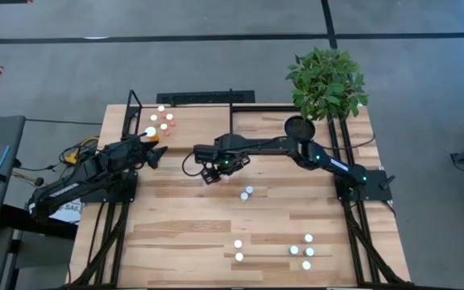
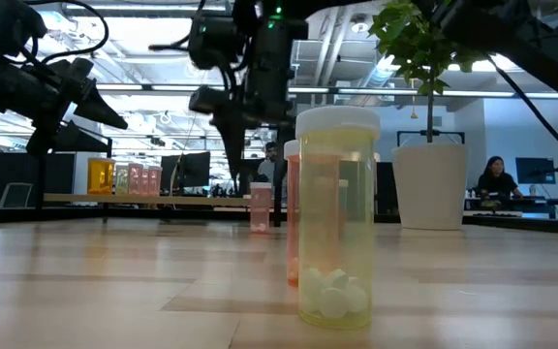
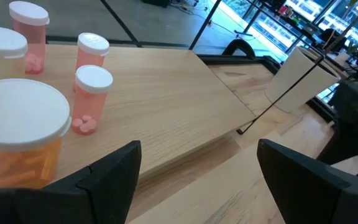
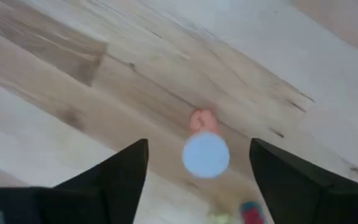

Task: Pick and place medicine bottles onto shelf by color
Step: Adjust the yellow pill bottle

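The right gripper (image 1: 209,175), jaws spread, is held directly above an upright pink bottle (image 4: 205,149) at frame centre; nothing is gripped.

In the right wrist view a white-capped bottle (image 4: 206,151) below the camera is blurred; its pinkish body barely shows past the cap, and coloured specks at the picture's edge cannot be identified. In the left wrist view the big orange bottle (image 3: 18,140) is cut off by the frame. From above, the table's bottles (image 1: 248,192) are mere dots, contents perhaps unreadable.
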`<state>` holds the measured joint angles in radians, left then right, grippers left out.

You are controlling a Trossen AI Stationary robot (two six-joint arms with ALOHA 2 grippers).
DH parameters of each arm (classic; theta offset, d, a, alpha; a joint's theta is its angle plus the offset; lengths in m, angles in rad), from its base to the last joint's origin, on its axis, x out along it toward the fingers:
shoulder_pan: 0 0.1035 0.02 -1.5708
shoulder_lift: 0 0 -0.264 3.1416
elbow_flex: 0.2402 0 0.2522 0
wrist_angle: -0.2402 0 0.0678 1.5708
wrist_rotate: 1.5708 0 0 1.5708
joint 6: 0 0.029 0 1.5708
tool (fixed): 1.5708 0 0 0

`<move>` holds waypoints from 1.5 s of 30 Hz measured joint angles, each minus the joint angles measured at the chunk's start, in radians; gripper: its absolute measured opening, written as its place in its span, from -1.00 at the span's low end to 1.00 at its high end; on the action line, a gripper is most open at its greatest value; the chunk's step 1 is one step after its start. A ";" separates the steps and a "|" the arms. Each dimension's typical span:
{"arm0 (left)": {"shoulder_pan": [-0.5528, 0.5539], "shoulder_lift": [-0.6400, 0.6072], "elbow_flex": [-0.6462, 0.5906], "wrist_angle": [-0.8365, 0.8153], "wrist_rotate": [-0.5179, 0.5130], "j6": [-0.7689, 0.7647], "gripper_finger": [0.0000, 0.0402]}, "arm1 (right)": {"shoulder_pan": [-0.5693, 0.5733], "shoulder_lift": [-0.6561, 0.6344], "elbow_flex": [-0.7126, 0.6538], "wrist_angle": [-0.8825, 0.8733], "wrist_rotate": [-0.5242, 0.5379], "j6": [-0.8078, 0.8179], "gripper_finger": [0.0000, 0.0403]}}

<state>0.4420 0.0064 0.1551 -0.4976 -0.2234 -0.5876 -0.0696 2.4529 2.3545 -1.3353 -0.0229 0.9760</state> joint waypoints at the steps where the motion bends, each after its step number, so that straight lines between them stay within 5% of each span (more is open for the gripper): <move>1: 0.000 0.000 0.000 0.000 0.000 0.000 0.54 | 0.000 -0.011 -0.003 -0.010 0.001 0.012 0.56; 10: 0.000 0.000 0.000 0.000 0.000 0.000 0.54 | 0.001 -0.099 -0.003 -0.130 0.002 0.098 0.80; 23: 0.000 0.000 0.000 0.000 0.000 0.000 0.54 | 0.005 -0.151 -0.007 -0.235 -0.069 0.303 0.80; 32: 0.000 0.000 0.000 0.000 0.000 0.000 0.54 | 0.032 -0.200 -0.195 -0.237 -0.185 0.367 0.79; 45: 0.000 0.000 0.000 0.000 0.000 0.000 0.54 | 0.083 -0.316 -0.448 0.015 -0.170 0.535 0.79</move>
<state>0.4422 0.0066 0.1552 -0.4976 -0.2232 -0.5873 0.0133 2.1365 1.9060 -1.3207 -0.1930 1.5110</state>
